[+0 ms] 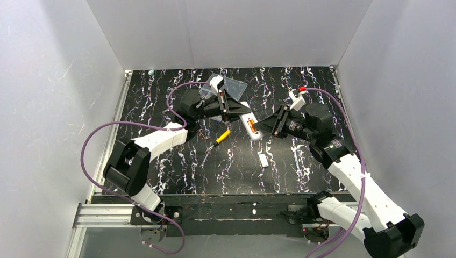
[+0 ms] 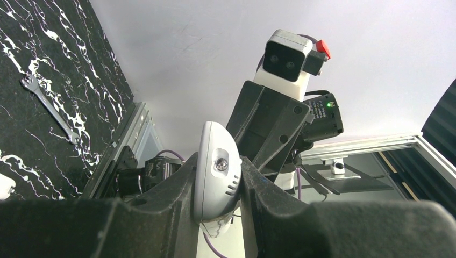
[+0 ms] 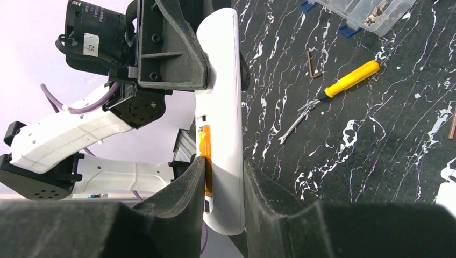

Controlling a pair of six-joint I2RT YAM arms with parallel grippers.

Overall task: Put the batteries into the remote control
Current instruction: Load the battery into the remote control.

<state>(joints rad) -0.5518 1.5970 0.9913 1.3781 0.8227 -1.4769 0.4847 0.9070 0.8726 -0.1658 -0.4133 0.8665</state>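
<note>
The white remote control (image 1: pixel 251 127) hangs tilted above the table between my two grippers, its back compartment open. An orange battery (image 1: pixel 250 128) lies in that compartment. My left gripper (image 1: pixel 235 109) is shut on the remote's far end; the left wrist view has that rounded end (image 2: pixel 216 171) with its screw clamped between the fingers. My right gripper (image 1: pixel 264 129) is shut across the near end. In the right wrist view the remote (image 3: pixel 221 107) stands between the fingers, one pad pressed on the battery (image 3: pixel 206 161), the other on the remote's front.
A yellow-handled screwdriver (image 1: pixel 221 137) lies just left of the remote, and a small wrench (image 3: pixel 294 122) beside it. The clear compartmented box (image 1: pixel 230 86) stands at the back. A small white plate (image 1: pixel 263 160) lies toward the front. Grey walls close in three sides.
</note>
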